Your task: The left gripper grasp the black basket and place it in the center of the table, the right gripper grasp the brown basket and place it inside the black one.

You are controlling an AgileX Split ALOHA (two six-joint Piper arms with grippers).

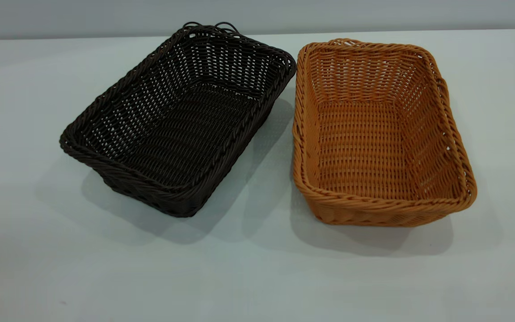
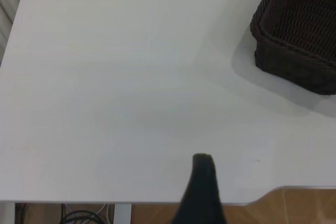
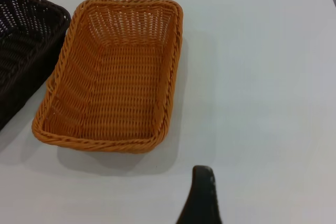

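The black basket point(image 1: 177, 120) and brown basket point(image 1: 380, 134) nearly touch on the table point(image 1: 38, 250); both pincers empty, whether open or closed unclear.

The black basket point(image 1: 175, 125) and the brown basket point(image 1: 380, 134) sit side by side on the table point(image 1: 38, 250), their far corners nearly touching, the gap widening toward the camera. Bare tabletop lies open around both baskets. Both baskets are open-topped with nothing inside.

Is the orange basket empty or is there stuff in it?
Empty. The brown basket stands upright on the table, and its woven floor and walls show bare in both the exterior and right wrist views.
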